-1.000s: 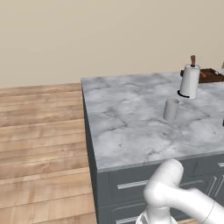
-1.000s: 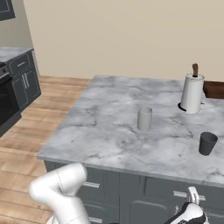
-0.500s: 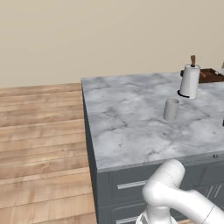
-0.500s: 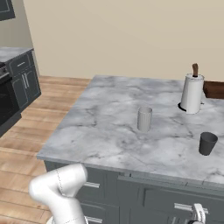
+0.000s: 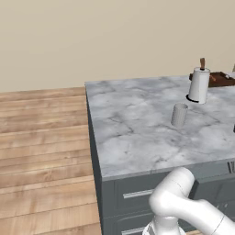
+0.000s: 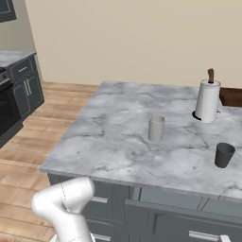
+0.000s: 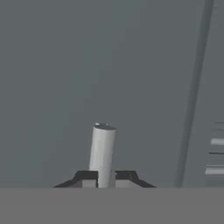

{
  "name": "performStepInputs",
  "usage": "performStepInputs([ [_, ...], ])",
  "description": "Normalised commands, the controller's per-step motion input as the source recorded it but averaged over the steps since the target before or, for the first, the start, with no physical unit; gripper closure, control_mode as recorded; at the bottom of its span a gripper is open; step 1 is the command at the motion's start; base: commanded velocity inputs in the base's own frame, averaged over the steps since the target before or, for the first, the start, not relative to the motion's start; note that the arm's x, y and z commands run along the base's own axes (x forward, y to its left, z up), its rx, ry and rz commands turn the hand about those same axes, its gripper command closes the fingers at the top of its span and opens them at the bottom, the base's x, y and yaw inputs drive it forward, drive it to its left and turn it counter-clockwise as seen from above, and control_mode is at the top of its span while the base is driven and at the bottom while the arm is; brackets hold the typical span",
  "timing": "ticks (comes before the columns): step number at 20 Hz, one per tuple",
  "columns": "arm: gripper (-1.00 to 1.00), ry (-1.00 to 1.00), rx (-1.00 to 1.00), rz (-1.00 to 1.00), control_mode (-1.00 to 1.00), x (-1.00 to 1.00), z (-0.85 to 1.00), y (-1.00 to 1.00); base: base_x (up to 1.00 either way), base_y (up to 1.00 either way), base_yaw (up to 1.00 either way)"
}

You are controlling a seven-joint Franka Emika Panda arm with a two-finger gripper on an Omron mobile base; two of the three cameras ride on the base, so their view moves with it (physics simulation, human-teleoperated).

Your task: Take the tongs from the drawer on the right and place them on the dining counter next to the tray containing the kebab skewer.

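Grey drawer (image 6: 189, 222) front sits under the marble surface (image 5: 137, 124), pulled out a little. Up close, the pincer (image 7: 104, 178) is closed on the silver drawer handle (image 7: 102, 148). On the far right of the surface, the brown tray (image 5: 220, 79) sits behind the paper-towel roll (image 5: 199, 85). A grey cup (image 6: 156, 128) stands nearby.

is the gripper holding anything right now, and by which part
Yes: the gripper is closed on a silver bar handle of the drawer, gripping it near one end.
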Motion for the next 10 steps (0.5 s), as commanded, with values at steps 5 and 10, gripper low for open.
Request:
performStepInputs([
  [5, 1.0, 0.0, -0.08, 0.0, -1.0, -0.89, -0.53, -0.28, 0.0, 0.0, 0.0],
  [10, -1.0, 0.0, -0.05, -0.01, -1.0, -1.0, -0.42, -0.17, 0.0, 0.0, 0.0],
])
